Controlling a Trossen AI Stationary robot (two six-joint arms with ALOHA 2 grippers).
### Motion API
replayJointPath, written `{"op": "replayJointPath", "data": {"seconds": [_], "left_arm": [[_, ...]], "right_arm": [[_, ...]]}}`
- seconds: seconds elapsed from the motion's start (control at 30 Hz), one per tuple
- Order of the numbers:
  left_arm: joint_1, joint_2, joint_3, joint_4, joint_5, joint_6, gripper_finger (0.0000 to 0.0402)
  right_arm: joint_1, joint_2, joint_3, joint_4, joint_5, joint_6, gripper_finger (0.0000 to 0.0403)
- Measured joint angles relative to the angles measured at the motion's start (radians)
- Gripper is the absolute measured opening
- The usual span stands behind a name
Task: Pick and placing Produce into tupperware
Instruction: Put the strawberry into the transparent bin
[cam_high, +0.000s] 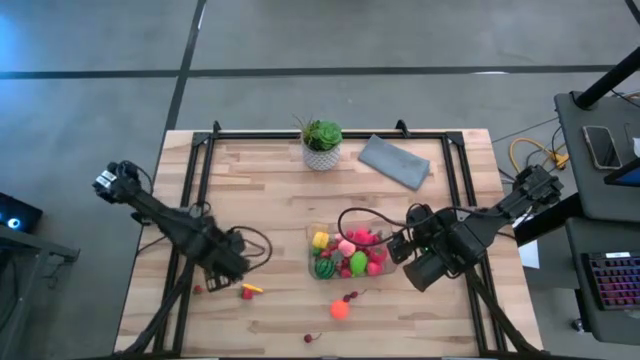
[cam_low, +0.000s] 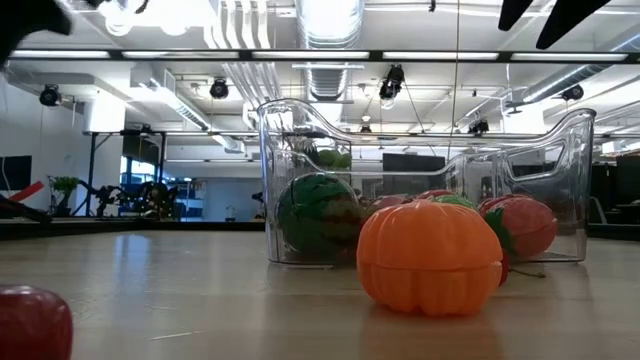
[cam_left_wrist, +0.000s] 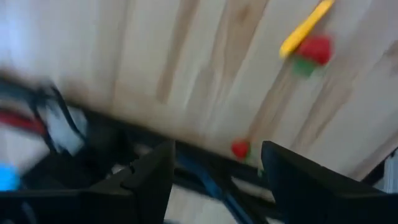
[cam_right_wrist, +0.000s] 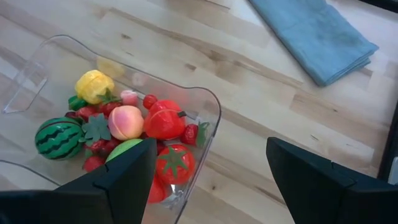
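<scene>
The clear tupperware (cam_high: 318, 236) stands on the table right of centre and holds several toy pieces: a striped melon (cam_right_wrist: 58, 138), a yellow piece (cam_right_wrist: 93, 85), a peach (cam_right_wrist: 125, 122) and red ones (cam_right_wrist: 164, 120). My right gripper (cam_high: 398, 246) is open and empty above the tupperware's right end (cam_right_wrist: 205, 109). My left gripper (cam_high: 228, 268) is open and empty above the table's near left part. Loose produce lies on the wood: a yellow and a red piece (cam_high: 248, 290), a small red piece (cam_left_wrist: 240, 149) by the table's left edge, an orange pumpkin (cam_low: 430, 255) and cherries (cam_high: 352, 296).
A potted plant (cam_high: 321, 143) and a folded grey-blue cloth (cam_high: 394, 160) sit at the far side. Another small red piece (cam_high: 310, 338) lies near the front edge. A black frame (cam_high: 200, 170) runs along the table's sides. The tupperware lies between the two grippers.
</scene>
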Motion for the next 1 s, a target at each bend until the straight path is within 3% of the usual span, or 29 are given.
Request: {"op": "replayJointPath", "data": {"seconds": [0.2, 0.37, 0.5, 1.0], "left_arm": [[-0.073, 0.013, -0.184, 0.02, 0.25, -0.23, 0.0223], [-0.117, 0.049, -0.296, 0.183, 0.355, -0.254, 0.0223], [-0.144, 0.105, -0.327, 0.294, 0.382, -0.255, 0.0223], [-0.205, 0.297, -0.329, 0.366, 0.405, -0.176, 0.0223]], "right_arm": [[0.0, 0.0, 0.0, 0.001, 0.0, -0.006, 0.0295], [0.0, 0.0, 0.0, 0.003, -0.001, -0.021, 0.0295], [0.0, 0.0, 0.0, 0.004, -0.008, -0.023, 0.0295], [0.0, 0.0, 0.0, 0.025, -0.008, -0.016, 0.0295]]}}
